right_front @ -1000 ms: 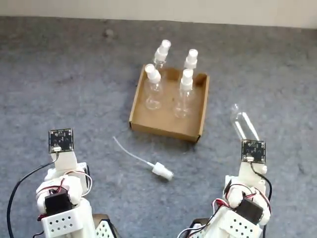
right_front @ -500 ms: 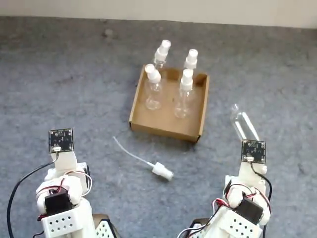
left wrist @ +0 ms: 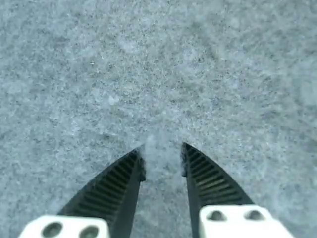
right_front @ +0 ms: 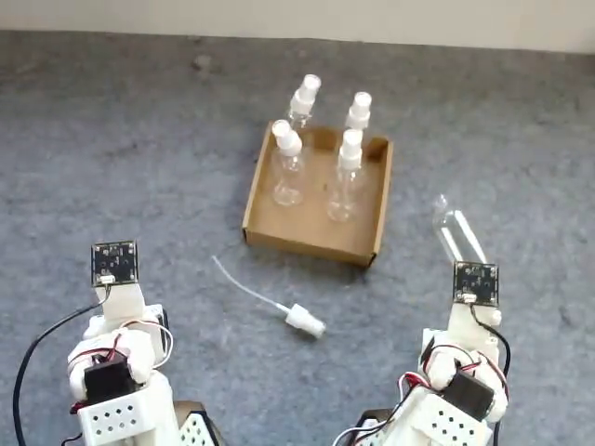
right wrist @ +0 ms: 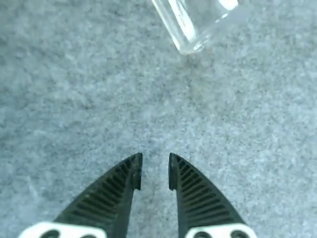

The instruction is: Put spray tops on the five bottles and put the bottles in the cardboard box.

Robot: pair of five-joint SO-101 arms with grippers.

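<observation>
Four capped bottles [right_front: 288,169] at box [right_front: 307,243], fifth bottle [right wrist: 198,22] cut off, left pincer [left wrist: 162,158] and right pincer [right wrist: 152,171] parted, empty

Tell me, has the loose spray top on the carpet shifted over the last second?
No. The spray top lies in the same spot in front of the cardboard box's near wall, with its tube angled as before.

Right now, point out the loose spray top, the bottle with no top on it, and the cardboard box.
loose spray top [right_front: 305,321]: high view, on its white head.
uncapped bottle [right_front: 456,233]: high view, on the middle of its clear body.
cardboard box [right_front: 307,245]: high view, on its near wall.
</observation>
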